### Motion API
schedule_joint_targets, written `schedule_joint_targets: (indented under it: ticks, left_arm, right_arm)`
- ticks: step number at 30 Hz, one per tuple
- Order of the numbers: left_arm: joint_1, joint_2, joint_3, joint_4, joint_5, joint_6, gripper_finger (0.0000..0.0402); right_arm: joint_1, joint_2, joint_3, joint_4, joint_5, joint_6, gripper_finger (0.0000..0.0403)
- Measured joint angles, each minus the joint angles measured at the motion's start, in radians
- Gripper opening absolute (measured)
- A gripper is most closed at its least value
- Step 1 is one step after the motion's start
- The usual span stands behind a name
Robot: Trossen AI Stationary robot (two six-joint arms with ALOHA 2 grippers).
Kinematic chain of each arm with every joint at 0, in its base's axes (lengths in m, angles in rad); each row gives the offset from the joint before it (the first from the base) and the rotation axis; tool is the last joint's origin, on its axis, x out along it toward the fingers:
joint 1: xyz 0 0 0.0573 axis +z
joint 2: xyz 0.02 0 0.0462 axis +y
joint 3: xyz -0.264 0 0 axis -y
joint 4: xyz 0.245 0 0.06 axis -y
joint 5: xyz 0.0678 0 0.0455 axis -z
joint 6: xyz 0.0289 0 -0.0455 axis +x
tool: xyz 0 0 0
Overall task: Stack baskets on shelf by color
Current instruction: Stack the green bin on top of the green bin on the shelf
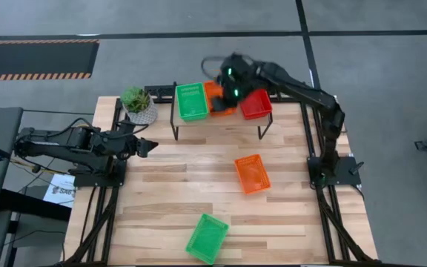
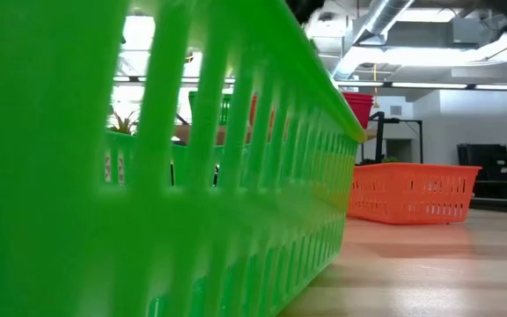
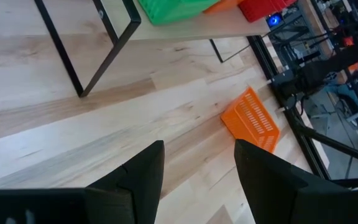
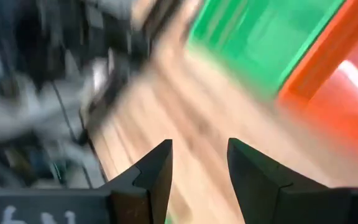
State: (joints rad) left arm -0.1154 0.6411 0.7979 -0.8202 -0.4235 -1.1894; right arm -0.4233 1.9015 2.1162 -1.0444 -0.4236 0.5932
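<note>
Low light-wood shelf on black metal legs (image 1: 221, 122) carries one colour per spot: green mesh plastic basket (image 1: 191, 101), orange mesh basket (image 1: 215, 95) beside it, red mesh basket (image 1: 256, 104) at the other end. Right gripper (image 4: 199, 163) hovers over the orange spot, fingers spread, holding nothing. Left gripper (image 3: 199, 167) waits off the shelf's green end, fingers apart. Loose orange basket (image 1: 252, 173) and loose green basket (image 1: 207, 238) lie on the wooden plank table (image 1: 169, 193) in front of the shelf. Potted plant (image 1: 138, 104) crowds the green end.

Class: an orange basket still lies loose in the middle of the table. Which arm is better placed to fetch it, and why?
Probably the right. Its hand is open and empty over the shelf, with the orange basket on its side of the table. The left hand waits farther away.
</note>
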Motion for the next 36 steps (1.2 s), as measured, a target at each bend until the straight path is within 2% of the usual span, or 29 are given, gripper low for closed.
schedule_joint_targets:
  ticks: [2, 6, 9, 13, 18, 23, 36]
  left_arm:
    - [0.000, 0.000, 0.000, 0.000, 0.001, 0.001, 0.0183]
    - [0.000, 0.000, 0.000, -0.001, 0.027, 0.021, 0.0183]
    - [0.000, 0.000, 0.000, -0.001, 0.062, 0.046, 0.0183]
    - [0.000, 0.000, 0.000, -0.004, 0.108, 0.091, 0.0183]
    - [0.000, 0.000, 0.000, -0.031, 0.142, 0.128, 0.0183]
    - [0.000, 0.000, 0.000, -0.061, 0.150, 0.134, 0.0183]
    - [0.000, 0.000, 0.000, -0.091, 0.146, 0.130, 0.0183]
  right_arm:
    - [0.075, -0.017, 0.000, -0.081, 0.033, -0.056, 0.0171]
    - [0.247, -0.016, 0.000, -0.153, 0.164, -0.117, 0.0170]
    - [0.374, 0.014, 0.001, -0.130, 0.234, -0.172, 0.0171]
    - [0.491, 0.079, 0.000, -0.076, 0.262, -0.227, 0.0173]
    - [0.577, 0.163, 0.000, 0.062, 0.264, -0.283, 0.0171]
    - [0.639, 0.248, 0.000, 0.164, 0.242, -0.412, 0.0170]
    - [0.736, 0.414, -0.001, 0.218, 0.188, -0.627, 0.0170]
